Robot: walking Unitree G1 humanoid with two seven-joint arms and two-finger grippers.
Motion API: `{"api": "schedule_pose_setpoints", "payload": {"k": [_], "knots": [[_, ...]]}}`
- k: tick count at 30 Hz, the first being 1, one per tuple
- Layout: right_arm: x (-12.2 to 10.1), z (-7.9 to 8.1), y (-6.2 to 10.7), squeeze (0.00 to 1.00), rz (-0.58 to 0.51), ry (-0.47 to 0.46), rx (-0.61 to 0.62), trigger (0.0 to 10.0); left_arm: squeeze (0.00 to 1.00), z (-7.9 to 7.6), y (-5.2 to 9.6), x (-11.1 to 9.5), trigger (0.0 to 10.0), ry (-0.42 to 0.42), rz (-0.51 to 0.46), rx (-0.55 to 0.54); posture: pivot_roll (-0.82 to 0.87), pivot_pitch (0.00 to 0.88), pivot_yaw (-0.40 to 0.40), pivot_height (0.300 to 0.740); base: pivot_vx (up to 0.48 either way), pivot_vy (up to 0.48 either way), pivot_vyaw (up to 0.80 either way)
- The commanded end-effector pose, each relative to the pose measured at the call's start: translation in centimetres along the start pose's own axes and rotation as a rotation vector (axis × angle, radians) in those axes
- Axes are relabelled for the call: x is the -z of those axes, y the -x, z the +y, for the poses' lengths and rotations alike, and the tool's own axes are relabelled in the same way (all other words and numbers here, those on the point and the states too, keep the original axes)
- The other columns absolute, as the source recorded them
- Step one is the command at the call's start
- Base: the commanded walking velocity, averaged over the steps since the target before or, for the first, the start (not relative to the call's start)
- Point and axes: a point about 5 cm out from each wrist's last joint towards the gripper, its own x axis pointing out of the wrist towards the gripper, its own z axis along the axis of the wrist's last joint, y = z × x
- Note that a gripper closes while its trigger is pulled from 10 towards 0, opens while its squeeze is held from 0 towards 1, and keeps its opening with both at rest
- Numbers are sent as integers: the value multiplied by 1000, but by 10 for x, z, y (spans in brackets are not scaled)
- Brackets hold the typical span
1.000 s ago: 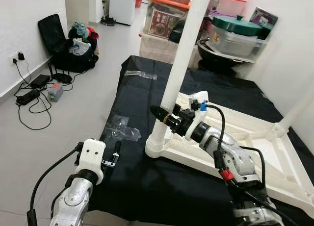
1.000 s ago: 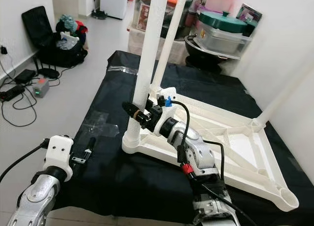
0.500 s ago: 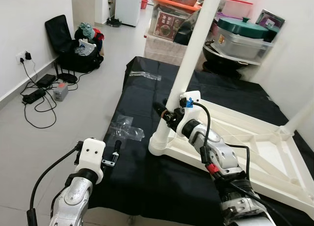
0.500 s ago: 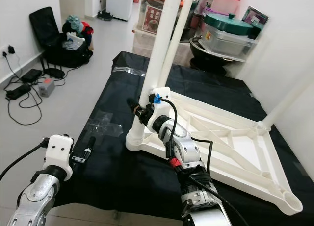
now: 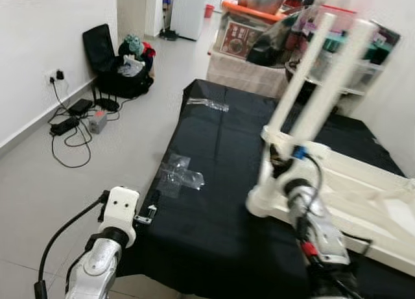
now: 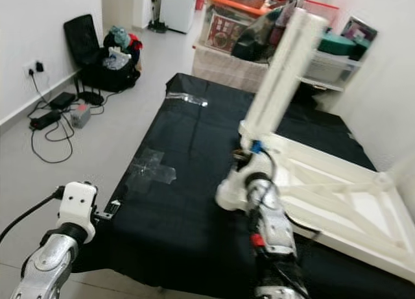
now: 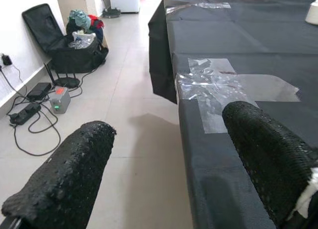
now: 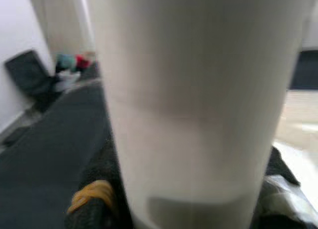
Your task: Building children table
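A white children's table lies upside down on a black cloth, its legs pointing up. My right gripper holds the near-left leg low down, just above its socket. In the right wrist view that leg stands between the black fingers, which press on both sides. My left gripper hangs open and holds nothing at the cloth's near-left edge, its fingers spread over the floor and cloth corner. The eye views are partly blurred.
Crumpled clear plastic lies on the cloth near the left edge. A black bag with clothes and cables with a power strip sit by the left wall. Storage boxes and pots stand behind the table.
The room has shifted in the picture, so my body has moved; the right arm and the white table are blurred. The right gripper stays on the same leg near its base. The left arm has not moved in the picture.
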Motion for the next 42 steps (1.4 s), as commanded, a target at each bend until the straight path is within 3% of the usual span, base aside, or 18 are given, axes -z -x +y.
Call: {"api": "schedule_pose_setpoints", "payload": {"k": [1,3,5,6,7,10,17,20,21,22,25,26,27,28,29,34,35,42], "knots": [[12,-48,6,0,59,16,230,0,0,-5,1,2,10000,7,13,22,89,0,-166,740,0,0,0],[12,-48,6,0,59,16,230,0,0,-5,1,2,10000,7,13,22,89,0,-166,740,0,0,0],[7,-101,11,0,60,58,460,0,0,-4,2,2,10000,4,17,25,89,0,-162,740,0,0,0],[7,-101,11,0,60,58,460,0,0,-4,2,2,10000,4,17,25,89,0,-162,740,0,0,0],[0,-121,14,0,44,66,562,0,0,-4,2,3,10000,3,18,26,91,0,-162,740,0,0,0],[-13,-144,21,0,5,83,737,0,0,-3,2,3,10000,0,18,25,94,0,-164,740,0,0,0],[-21,-166,41,0,-13,102,997,0,0,-2,2,3,10000,-4,18,22,99,0,-167,740,0,0,0],[-18,-163,40,0,5,91,996,0,0,-3,2,3,10000,-4,19,24,100,0,-169,740,0,0,0],[-14,-156,35,0,22,51,946,10000,0,-3,2,3,10000,-4,20,26,101,0,-171,740,0,0,0],[-14,-156,35,0,22,51,946,10000,0,-3,2,3,10000,-4,20,26,101,0,-171,740,0,0,0],[-13,-112,4,0,-8,-99,591,10000,0,-4,3,3,10000,-3,21,29,107,0,-177,740,0,0,0],[-13,-112,4,0,-8,-99,591,10000,0,-4,3,3,10000,-3,21,29,107,0,-177,740,0,0,0],[-19,-100,-1,412,-51,-135,506,10000,0,-5,3,3,10000,-3,21,28,110,0,-180,740,0,0,0],[-19,-100,-1,412,-51,-135,506,10000,0,-5,3,3,10000,-3,21,28,110,0,-180,740,0,0,0],[-24,-89,-5,1000,-90,-153,424,10000,0,-5,3,3,10000,-3,21,27,110,0,-180,740,0,0,0],[-33,-78,-9,1000,-120,-147,353,10000,0,-5,3,3,10000,-2,21,25,110,0,-180,740,0,0,0],[-45,-59,-18,0,-120,-188,132,10000,0,-5,3,3,10000,-1,20,23,118,0,-185,740,0,0,0],[-64,-37,-28,0,-119,-147,-294,10000,0,-6,3,3,10000,0,18,26,120,0,-187,740,0,0,0]]}}
